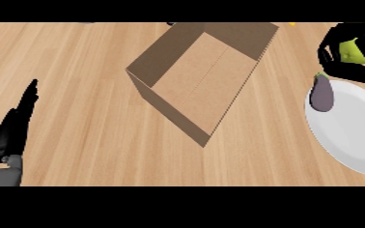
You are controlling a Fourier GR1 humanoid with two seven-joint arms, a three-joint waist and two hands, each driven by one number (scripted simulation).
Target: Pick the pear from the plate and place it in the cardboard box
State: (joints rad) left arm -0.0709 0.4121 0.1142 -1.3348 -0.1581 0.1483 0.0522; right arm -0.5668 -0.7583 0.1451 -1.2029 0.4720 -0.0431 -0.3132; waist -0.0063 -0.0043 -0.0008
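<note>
A yellow-green pear shows at the upper right edge, with my right hand curled round it, black fingers wrapping its left side and top. It is held above the far end of the white plate, which lies at the right edge. The open cardboard box sits in the middle of the wooden counter, empty inside, to the left of the pear. My left hand rests at the left edge with fingers straight and pointing up.
A purple eggplant lies on the plate's left rim, just below the right hand. A small yellow object peeks at the top edge behind the box. Bare wood lies between the box and the left hand.
</note>
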